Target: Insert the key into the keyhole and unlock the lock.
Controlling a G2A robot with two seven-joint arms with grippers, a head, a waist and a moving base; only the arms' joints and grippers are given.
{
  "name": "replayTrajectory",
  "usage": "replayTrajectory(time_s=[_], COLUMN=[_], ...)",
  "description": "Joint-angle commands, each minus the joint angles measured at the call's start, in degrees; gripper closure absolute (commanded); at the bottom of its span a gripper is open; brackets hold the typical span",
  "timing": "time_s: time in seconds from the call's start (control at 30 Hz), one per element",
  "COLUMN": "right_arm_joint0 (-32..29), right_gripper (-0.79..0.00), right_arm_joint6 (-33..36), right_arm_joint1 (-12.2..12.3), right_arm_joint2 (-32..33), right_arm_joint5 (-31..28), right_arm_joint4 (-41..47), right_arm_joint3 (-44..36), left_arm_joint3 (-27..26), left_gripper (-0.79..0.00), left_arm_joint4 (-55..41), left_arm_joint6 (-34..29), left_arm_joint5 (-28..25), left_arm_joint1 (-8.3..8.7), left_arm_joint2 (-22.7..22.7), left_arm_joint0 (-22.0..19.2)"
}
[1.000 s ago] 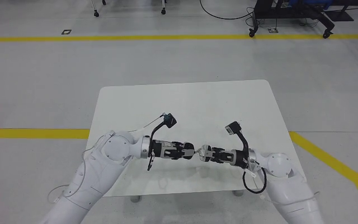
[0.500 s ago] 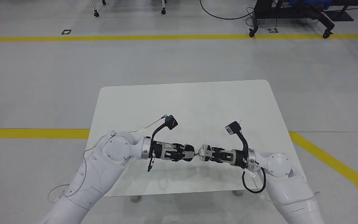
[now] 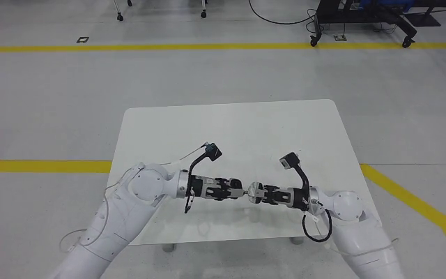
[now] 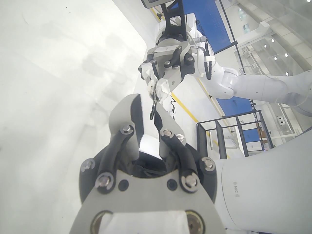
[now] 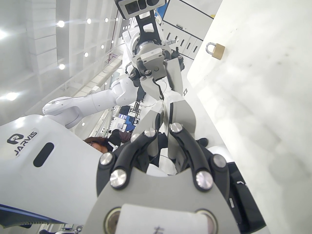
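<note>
Spread jaws of the left gripper (image 4: pixel 148 103), at mid-frame in its wrist view, stand around the dark free end of the key (image 4: pixel 152 112). Just above, the right gripper (image 4: pixel 156 90) meets it tip to tip, taped pads (image 4: pixel 163 90) pinching the key's other end. In the right wrist view the brass padlock (image 5: pixel 217 51) lies upper right on the white table (image 5: pixel 256 93), near its edge, well apart from both grippers.
</note>
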Motion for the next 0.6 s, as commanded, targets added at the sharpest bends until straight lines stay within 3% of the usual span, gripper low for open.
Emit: replayTrajectory(time_s=[0.0, 0.17, 0.27, 0.47, 0.57], right_arm_joint0=[-0.06, -0.33, -1.35, -2.14, -2.14], right_gripper=[0.000, 0.000, 0.000, 0.000, 0.000], right_arm_joint6=[-0.21, -1.87, -3.35, -4.63, -4.63], right_arm_joint1=[0.04, 0.23, 0.38, 0.50, 0.50], right_arm_joint2=[0.43, 3.36, 5.97, 7.83, 7.83], right_arm_joint5=[-0.59, -4.28, -7.46, -9.45, -9.45], right_arm_joint4=[1.32, 6.59, 10.87, 12.94, 12.94], right_arm_joint3=[0.13, 1.10, 1.69, 1.84, 1.84], left_arm_joint3=[-0.51, -4.62, -12.75, -36.03, -41.25], left_gripper=[-0.785, -0.785, -0.785, -0.785, -0.785], left_arm_joint4=[0.19, 0.22, 2.01, 18.26, 26.72], left_arm_joint6=[0.52, 0.05, -3.47, -6.64, -5.77], left_arm_joint5=[-0.25, -1.34, 0.75, 17.45, 25.51], left_arm_joint1=[0.41, 3.03, 5.38, 9.17, 9.81], left_arm_joint2=[-1.39, -9.88, -17.40, -34.38, -38.18], left_arm_joint0=[0.53, 5.44, 11.56, 28.10, 33.41])
